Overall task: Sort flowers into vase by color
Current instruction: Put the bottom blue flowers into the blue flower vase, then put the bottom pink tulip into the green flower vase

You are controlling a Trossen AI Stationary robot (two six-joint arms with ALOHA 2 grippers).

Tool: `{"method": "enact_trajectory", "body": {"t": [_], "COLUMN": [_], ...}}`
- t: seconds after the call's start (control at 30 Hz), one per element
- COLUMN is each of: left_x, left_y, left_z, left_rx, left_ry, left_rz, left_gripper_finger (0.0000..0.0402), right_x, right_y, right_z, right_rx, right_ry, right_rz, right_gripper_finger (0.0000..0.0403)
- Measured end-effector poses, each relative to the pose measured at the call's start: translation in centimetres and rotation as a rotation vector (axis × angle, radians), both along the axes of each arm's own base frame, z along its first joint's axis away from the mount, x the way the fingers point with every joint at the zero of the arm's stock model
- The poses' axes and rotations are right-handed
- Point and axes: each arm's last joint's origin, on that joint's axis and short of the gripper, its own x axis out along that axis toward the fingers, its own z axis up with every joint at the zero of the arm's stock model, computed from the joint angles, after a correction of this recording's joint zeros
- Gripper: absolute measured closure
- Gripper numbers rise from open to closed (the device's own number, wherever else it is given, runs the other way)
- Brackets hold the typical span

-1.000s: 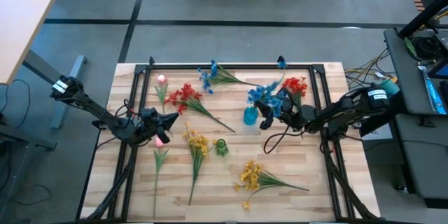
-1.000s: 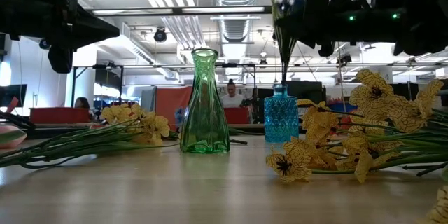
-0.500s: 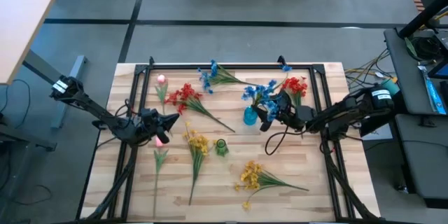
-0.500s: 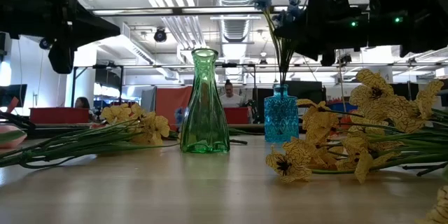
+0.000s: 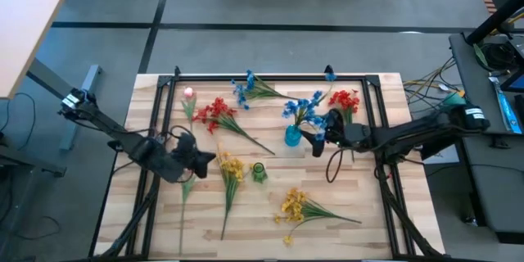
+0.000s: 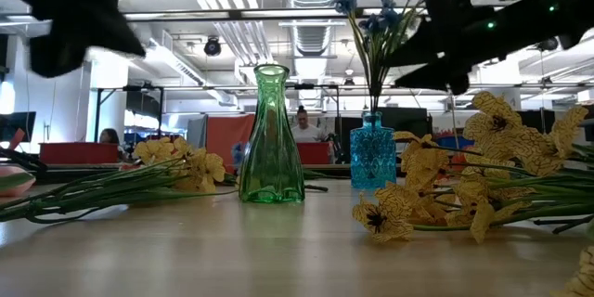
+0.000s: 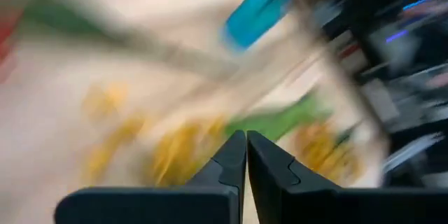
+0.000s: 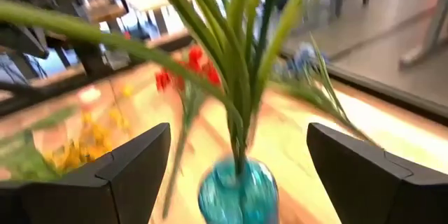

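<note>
A blue sprig (image 5: 302, 108) stands upright with its stems in the blue vase (image 5: 292, 137), as the low view (image 6: 373, 28) also shows. My right gripper (image 5: 313, 137) is open beside the vase on its right. In the right wrist view its fingers stand wide on either side of the vase (image 8: 236, 190) and stems, touching neither. My left gripper (image 5: 213, 160) is shut and empty, well above the table beside a yellow sprig (image 5: 231, 169). The green vase (image 5: 259, 172) stands empty.
Red sprigs (image 5: 216, 113) (image 5: 346, 99), another blue sprig (image 5: 246, 88), a pink bud (image 5: 189, 93) and a second yellow sprig (image 5: 295, 205) lie on the wooden table. A green stem (image 5: 183, 196) lies under my left arm. A black frame (image 5: 270, 77) runs around the table.
My right gripper has carried the blue sprig toward the table's left and down until its stems stand in the blue vase, then let go and opened. My left gripper has swung toward the table's near edge and down, stopping left of the yellow sprig.
</note>
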Motion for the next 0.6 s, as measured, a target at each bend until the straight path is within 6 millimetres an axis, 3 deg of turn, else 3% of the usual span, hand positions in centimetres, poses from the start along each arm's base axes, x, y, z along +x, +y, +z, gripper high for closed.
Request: {"method": "enact_trajectory", "body": {"t": [0.13,0.3,0.6], "left_x": [0.3,1.5,3.2], "left_y": [-1.4,-3.9,-7.3], "left_z": [0.9,1.3,-0.1], "left_rx": [-0.187,-0.266,-0.258], "left_ry": [0.266,0.455,0.619], "left_rz": [-0.011,-0.044,-0.031], "left_gripper_finger": [0.0402,0.0402,0.0402], "right_x": [-1.2,-2.2,-3.2], "right_y": [0.3,0.8,3.1], "right_z": [0.7,1.7,-0.3], "right_rx": [0.056,0.119,0.379], "right_ry": [0.1,0.145,0.268], "right_rz": [-0.007,-0.008,0.048], "right_gripper_finger": [0.0076,0.0076,0.0076]}}
